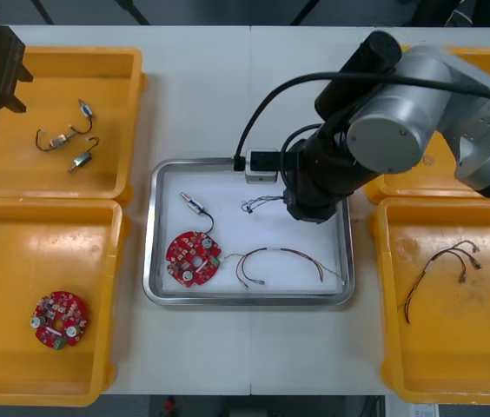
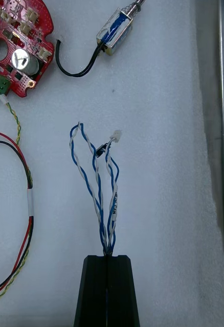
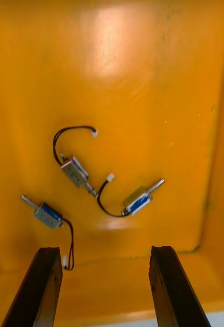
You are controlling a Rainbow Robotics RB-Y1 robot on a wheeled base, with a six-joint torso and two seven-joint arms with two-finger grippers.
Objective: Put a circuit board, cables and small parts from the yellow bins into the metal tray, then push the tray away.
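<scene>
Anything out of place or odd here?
Nothing stands out. Board, small part and red-yellow cable lie in the tray; right gripper is shut on the blue-white cable; left gripper hangs open over a bin.

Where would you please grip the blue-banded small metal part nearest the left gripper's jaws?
Probably across its boxy body, straight down: the small metal part lies flat on the yellow bin's floor, clear of the others, and its thin pin and black lead give little hold. The open left gripper hovers close. The right gripper, over the metal tray, pinches a twisted blue and white cable.
</scene>
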